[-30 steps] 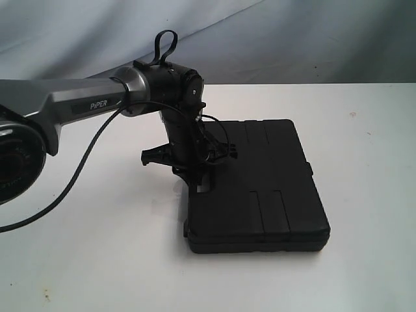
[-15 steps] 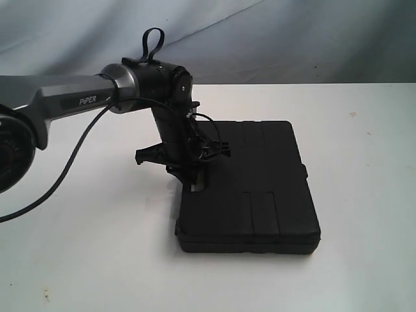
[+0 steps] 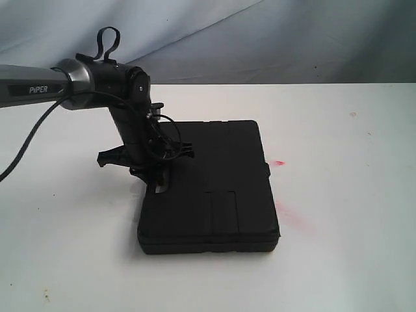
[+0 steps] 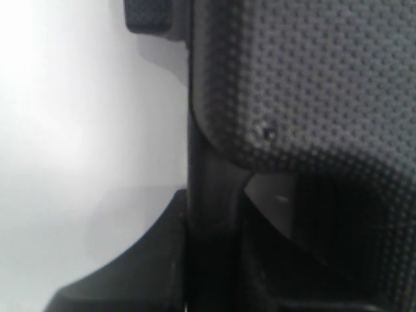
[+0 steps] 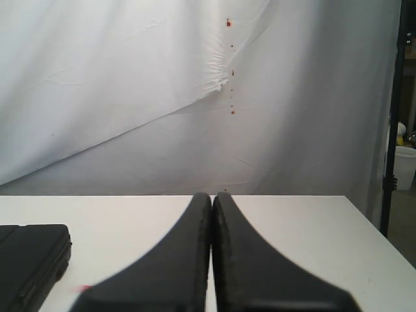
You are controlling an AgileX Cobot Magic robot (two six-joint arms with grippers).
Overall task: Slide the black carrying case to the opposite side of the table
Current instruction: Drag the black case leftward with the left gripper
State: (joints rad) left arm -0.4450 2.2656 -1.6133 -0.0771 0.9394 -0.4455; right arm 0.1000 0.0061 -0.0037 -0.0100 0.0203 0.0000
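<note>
**Case flat on desk, left tool at its left edge**

Exterior view: the flat rectangular matte black plastic case [image 3: 214,188] lies lid-up on the large white matte desk [image 3: 351,247], at the view's middle, with ribbed lid panels showing. The grey arm link [image 3: 39,90] of the left arm carries white lettering that reads "PiPER".

The left tool [image 3: 158,183] points straight down and touches the case's left edge. It is clenched on that edge. The left wrist view is very close, showing dotted black plastic and a strip of white desk.

A small pink smear [image 3: 279,162] lies on the desk just beside the case's right edge.

Right wrist view: the right tool [image 5: 211,198] is clenched, fingers pressed together with nothing between them. It is above the desk and well apart from a corner of the case.
</note>
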